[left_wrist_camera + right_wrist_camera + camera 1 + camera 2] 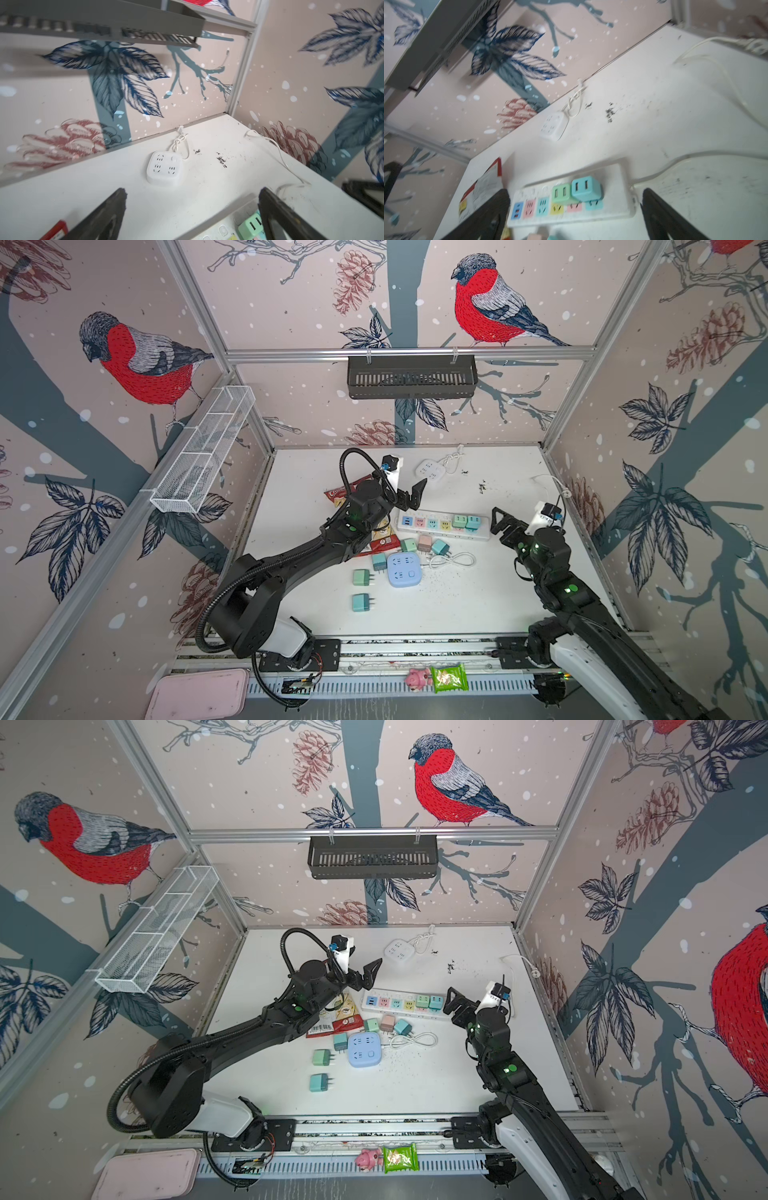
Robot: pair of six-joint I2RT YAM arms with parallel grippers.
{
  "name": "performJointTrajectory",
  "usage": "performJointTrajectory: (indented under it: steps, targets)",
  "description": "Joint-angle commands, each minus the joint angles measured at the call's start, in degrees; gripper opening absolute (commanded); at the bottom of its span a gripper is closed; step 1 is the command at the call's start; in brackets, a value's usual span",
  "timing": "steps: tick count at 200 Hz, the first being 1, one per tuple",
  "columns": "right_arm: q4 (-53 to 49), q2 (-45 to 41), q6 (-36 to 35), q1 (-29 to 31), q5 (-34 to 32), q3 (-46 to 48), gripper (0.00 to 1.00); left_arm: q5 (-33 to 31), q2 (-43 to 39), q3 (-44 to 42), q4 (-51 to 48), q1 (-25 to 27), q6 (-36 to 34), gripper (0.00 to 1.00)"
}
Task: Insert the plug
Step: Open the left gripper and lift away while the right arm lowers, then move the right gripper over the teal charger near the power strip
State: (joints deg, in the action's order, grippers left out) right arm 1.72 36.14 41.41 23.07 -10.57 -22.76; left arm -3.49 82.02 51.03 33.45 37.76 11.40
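Left and right jaws both spread wide, empty, one near each end of power strip (480, 531); grasp not yet begun, next move: drop onto pink plug adapter (424, 543) lying on desk (498, 593) just beside strip.

**White tabletop strewn with sockets and plugs**

A long white power strip (419, 524) with coloured sockets lies across the middle of the white table (478, 605). Behind it sits a white square socket block (430, 471). In front lies a blue socket block (404, 569) beside a coiled white cord (453, 561). Six loose plug adapters (362, 577), green, pink and teal, lie around the blue block. Red snack packets (382, 541) lie left of the strip.
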Motion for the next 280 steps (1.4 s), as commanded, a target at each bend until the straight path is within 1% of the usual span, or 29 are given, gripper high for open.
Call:
performJointTrajectory:
  steps: [1, 19, 27, 32, 45, 65, 72, 84, 99, 108, 121, 128, 134, 139, 150, 169, 211, 228, 242, 280]
  targets:
    - [-2.7, 0.5, -2.7, 4.3, 0.4, -0.6, 0.93, -10.4, -3.4, 2.2, -5.3, -0.2, 11.6, 0.98]
    - [-3.5, 2.5, -3.2, 6.9, -0.6, -1.2, 0.83, -15.9, -7.3, 4.3, -14.4, -0.1, 20.3, 0.98]
    - [-3.3, 3.9, -3.4, 7.8, -0.4, -1.5, 0.79, -17.1, -9.2, 3.8, -16.1, -0.2, 21.9, 0.98]
    - [-3.1, 4.9, -3.5, 8.3, -0.1, -1.8, 0.76, -17.3, -10.5, 2.9, -16.0, -0.2, 21.4, 0.98]
    - [-2.7, 8.3, -3.7, 9.9, 0.2, -2.5, 0.71, -18.5, -13.6, -0.6, -12.9, -0.2, 17.4, 0.98]
    - [-1.5, 14.7, -3.6, 13.2, -0.1, -3.5, 0.64, -26.0, -16.6, -6.0, -7.6, -0.3, 14.7, 0.98]
    - [-1.1, 17.4, -3.5, 14.6, -0.4, -4.0, 0.60, -24.7, -17.2, -7.3, -5.5, -0.4, 12.1, 0.98]
    - [-0.9, 22.1, -3.2, 17.0, -1.5, -5.0, 0.56, -21.3, -17.7, -8.7, -4.2, -0.5, 8.6, 0.98]
    - [-0.9, 27.8, -2.5, 19.2, -1.8, -6.7, 0.49, -20.7, -16.7, -8.3, -6.5, -0.5, 9.3, 0.98]
    - [-0.9, 30.8, -2.2, 20.4, -1.8, -7.4, 0.47, -21.0, -15.3, -7.0, -8.6, -0.5, 10.7, 0.98]
    - [-0.8, 34.0, -1.9, 22.1, -2.2, -8.1, 0.47, -19.8, -13.6, -5.0, -10.8, -0.5, 11.2, 0.98]
    - [-0.4, 35.3, -1.9, 22.7, -2.3, -8.3, 0.48, -18.8, -12.9, -4.4, -11.0, -0.5, 10.9, 0.98]
    - [-0.2, 35.4, -2.0, 22.8, -2.4, -8.3, 0.49, -17.8, -12.6, -4.3, -10.8, -0.6, 10.6, 0.98]
    - [0.0, 37.1, -2.1, 22.8, -2.4, -8.3, 0.50, -17.0, -12.4, -4.2, -10.5, -0.5, 10.4, 0.98]
    - [0.3, 37.9, -2.2, 22.8, -2.8, -8.3, 0.55, -15.5, -12.5, -4.4, -9.6, -0.5, 10.0, 0.98]
    - [1.0, 39.3, -3.0, 22.8, -2.6, -8.8, 0.59, -14.3, -12.6, -5.1, -7.6, -0.5, 9.3, 0.98]
    - [0.0, 45.9, -3.8, 22.7, -2.3, -12.2, 0.59, -15.3, -12.5, -4.4, -8.0, -0.5, 8.8, 0.98]
    - [-0.3, 48.6, -4.4, 23.0, -1.1, -13.7, 0.65, -15.6, -13.3, -4.6, -8.0, -0.5, 8.2, 0.98]
    - [-0.4, 50.1, -4.1, 23.6, -1.4, -14.3, 0.69, -16.1, -14.0, -5.1, -7.6, -0.5, 8.1, 0.98]
    - [-1.9, 51.1, -3.1, 25.2, -2.7, -15.2, 0.81, -16.9, -15.6, -5.7, -6.9, -0.5, 7.1, 0.98]
